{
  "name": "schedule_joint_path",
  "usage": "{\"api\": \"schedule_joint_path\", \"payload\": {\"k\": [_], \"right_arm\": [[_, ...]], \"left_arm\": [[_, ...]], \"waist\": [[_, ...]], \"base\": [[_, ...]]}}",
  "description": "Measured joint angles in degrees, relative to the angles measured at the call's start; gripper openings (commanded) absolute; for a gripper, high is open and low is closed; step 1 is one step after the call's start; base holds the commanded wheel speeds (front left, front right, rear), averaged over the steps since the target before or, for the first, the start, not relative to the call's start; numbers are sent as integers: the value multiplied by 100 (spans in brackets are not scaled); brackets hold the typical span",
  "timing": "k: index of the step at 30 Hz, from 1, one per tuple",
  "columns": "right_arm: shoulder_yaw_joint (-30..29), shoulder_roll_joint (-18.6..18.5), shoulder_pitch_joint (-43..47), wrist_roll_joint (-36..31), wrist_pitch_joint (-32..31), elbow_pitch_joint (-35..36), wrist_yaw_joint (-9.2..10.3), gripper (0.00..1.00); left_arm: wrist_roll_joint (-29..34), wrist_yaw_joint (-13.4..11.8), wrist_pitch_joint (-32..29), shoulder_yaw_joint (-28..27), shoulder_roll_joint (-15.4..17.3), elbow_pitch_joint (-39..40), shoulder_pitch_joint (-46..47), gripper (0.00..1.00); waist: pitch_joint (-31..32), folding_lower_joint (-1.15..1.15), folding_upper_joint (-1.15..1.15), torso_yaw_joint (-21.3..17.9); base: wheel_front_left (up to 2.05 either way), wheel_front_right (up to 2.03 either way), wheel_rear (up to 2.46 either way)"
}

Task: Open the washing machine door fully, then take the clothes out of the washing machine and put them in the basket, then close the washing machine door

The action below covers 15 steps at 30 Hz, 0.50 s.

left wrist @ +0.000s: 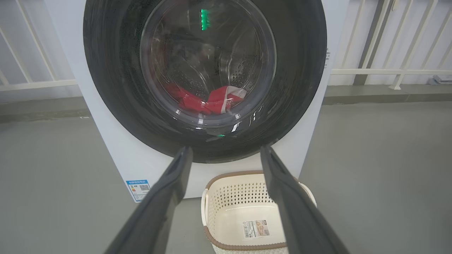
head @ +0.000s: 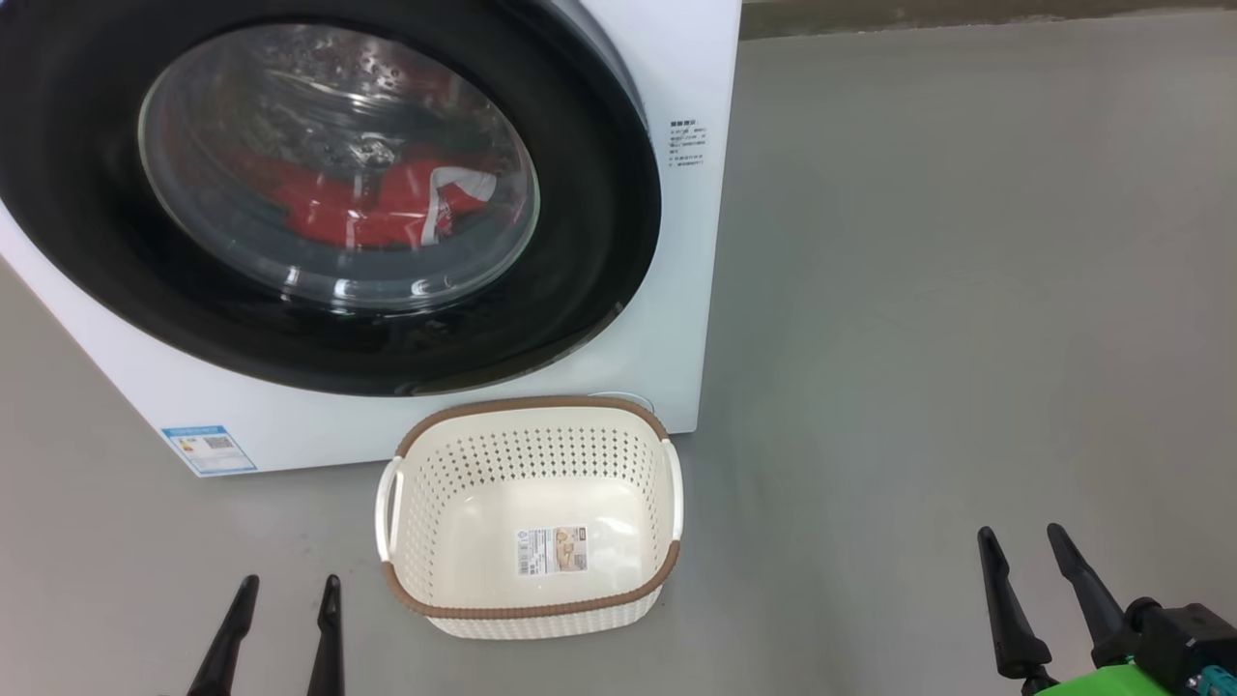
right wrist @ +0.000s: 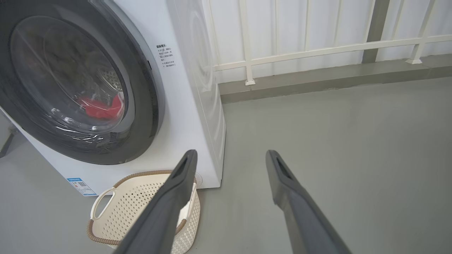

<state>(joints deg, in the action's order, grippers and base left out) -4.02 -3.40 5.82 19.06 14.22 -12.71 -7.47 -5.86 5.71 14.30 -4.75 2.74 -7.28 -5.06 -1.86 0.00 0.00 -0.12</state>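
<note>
Head view: the washing machine door [head: 589, 242] was seen shut, the clothes [head: 367, 208] behind its glass; fingers of the left gripper [head: 292, 582] and right gripper [head: 1019, 530] were spread wide.

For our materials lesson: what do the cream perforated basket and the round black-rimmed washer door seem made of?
Cream perforated basket: probably moulded plastic, smooth sheen, regular holes; its brown rim looks woven-textured. Round black-rimmed washing machine door: glossy rim, likely plastic, mirroring light; bulging clear window, seemingly glass, with sharp highlights.

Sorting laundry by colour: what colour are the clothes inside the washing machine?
The clothes are bright red with white trim; head view shows them best.
</note>
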Motion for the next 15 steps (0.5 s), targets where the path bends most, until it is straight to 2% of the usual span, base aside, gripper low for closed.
{"api": "schedule_joint_path", "payload": {"k": [5,15], "right_arm": [[-62,20,12,1,0,56,0,100],[-100,53,121,5,0,107,0,100]], "left_arm": [[-147,87,0,-30,-8,-63,-49,100],[-286,98,0,-33,-13,-88,-77,100]], "waist": [[10,0,0,-25],[23,0,0,-42]], "base": [[0,0,0],[0,0,0]]}}
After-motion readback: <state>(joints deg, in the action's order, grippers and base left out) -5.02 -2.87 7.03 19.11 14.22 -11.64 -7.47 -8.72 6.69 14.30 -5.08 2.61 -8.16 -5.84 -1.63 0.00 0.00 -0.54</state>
